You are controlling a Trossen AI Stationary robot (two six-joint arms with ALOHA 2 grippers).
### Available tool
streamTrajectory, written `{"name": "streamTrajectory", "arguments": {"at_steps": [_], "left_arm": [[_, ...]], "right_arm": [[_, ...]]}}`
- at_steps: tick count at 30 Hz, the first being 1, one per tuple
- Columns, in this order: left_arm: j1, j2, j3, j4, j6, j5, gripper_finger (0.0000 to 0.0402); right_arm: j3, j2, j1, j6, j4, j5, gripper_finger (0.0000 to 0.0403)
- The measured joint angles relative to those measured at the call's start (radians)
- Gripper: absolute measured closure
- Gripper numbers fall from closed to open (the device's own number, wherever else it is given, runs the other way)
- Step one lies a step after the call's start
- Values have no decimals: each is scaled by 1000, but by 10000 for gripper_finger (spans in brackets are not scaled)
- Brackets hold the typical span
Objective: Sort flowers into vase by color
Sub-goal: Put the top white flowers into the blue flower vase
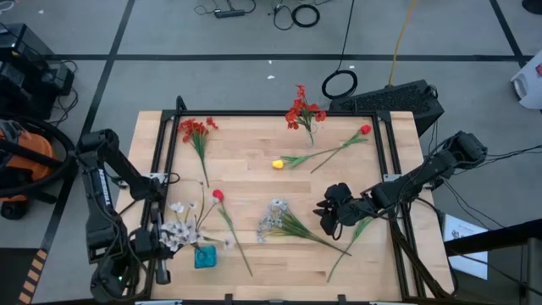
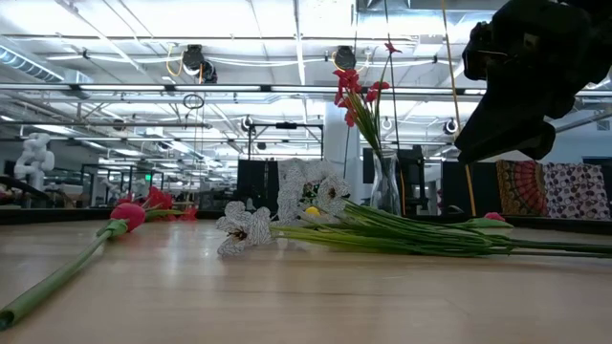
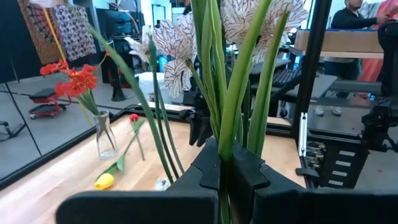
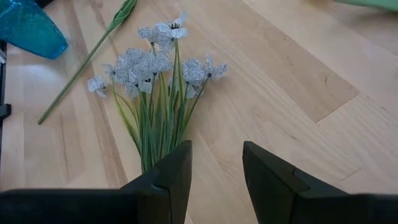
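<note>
the lettering TROSSEN can be read on the left arm here; the right gripper [image 4: 216, 163] hangs just above the wooden table [image 1: 254, 178], its two dark fingers apart with nothing between them; straight ahead of its fingertips lies a white spray [image 4: 155, 68] — thin green stalks bunched toward the gripper, small pale papery blossoms fanned out at the far end, so its long axis runs directly away from the fingers; beyond that spray, off to one side, lies a single green stalk [image 4: 81, 68] and the edge of a blue glass vase [image 4: 28, 28]; the left gripper [image 3: 227, 180] is clamped on another white spray [image 3: 186, 37], the grass-like leaves rising upright from between its pads, veined white petals at the top; far ahead of this gripper a clear glass vase [image 3: 106, 134] stands upright holding red clusters [image 3: 71, 78]; between it and the gripper a yellow tulip [image 3: 104, 181] lies flat, bud nearer the gripper — a red tulip [image 3: 134, 117] lies a little farther off; the table is pale, smooth-grained planks in a dark metal frame.
</note>
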Motion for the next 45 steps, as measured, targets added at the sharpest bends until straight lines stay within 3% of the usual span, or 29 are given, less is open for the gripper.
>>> {"name": "streamTrajectory", "arguments": {"at_steps": [9, 20, 26, 35, 45], "left_arm": [[-14, 0, -39, 3, -42, 1, 391], [-17, 2, -288, 32, -424, 13, 391], [-17, 2, -307, 42, -408, 54, 391], [-17, 5, -307, 103, -251, 65, 391], [-17, 105, -307, 203, -180, 37, 391]], "right_arm": [[0, 0, 0, 0, 22, 0, 268], [0, 0, 0, -4, 34, 0, 268], [0, 0, 0, -3, 34, 5, 268], [0, 0, 0, -1, 33, 56, 268], [0, 0, 0, -1, 33, 56, 268]]}}
